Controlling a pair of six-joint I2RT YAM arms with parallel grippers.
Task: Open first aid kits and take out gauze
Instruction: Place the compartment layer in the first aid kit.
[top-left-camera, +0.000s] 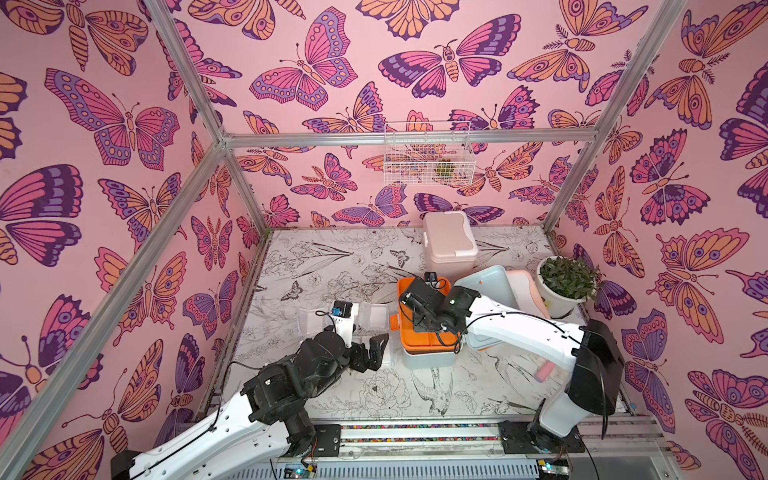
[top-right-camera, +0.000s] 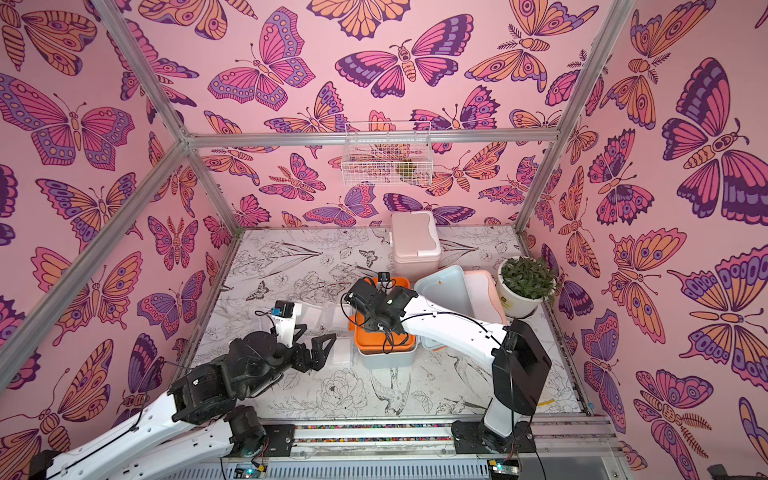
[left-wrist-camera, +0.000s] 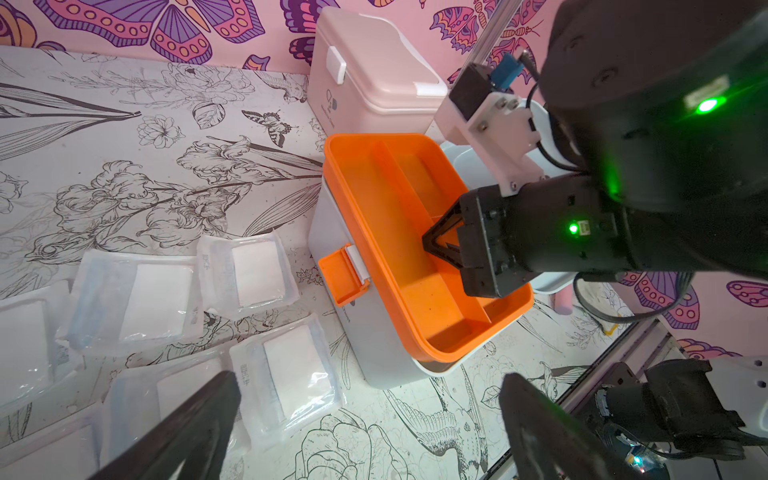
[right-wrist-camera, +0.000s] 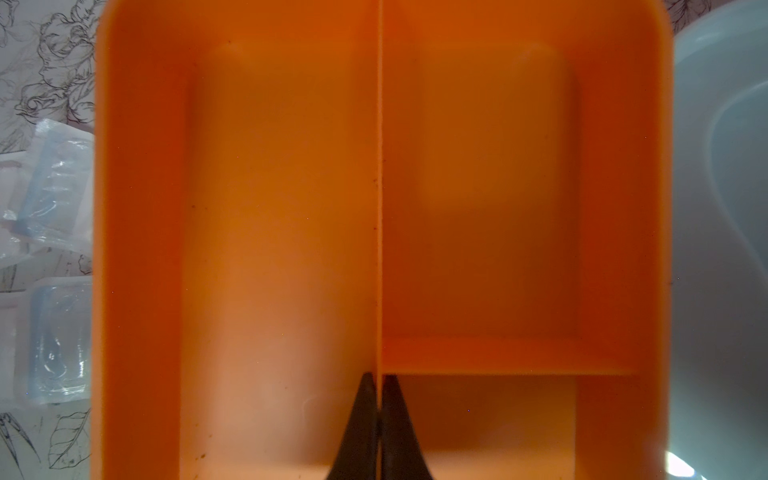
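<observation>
the left gripper (left-wrist-camera: 368, 386) hangs wide open and empty, gauze packets (left-wrist-camera: 257, 274) lying on the table (left-wrist-camera: 124, 124) just beneath and beside it. next to it, the right gripper (right-wrist-camera: 379, 386) is pinched shut on the divider of the orange tray (left-wrist-camera: 399, 232), seated in the open blue-grey kit (left-wrist-camera: 353, 332). the likely step is lifting that tray out, which needs a straight upward pull; the beige-pink kit (left-wrist-camera: 374, 83) sits lidded beyond.

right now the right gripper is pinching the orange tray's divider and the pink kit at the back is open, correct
The pink kit at the back is closed, as the left wrist view shows. The right gripper does pinch the divider of the orange tray.
</observation>
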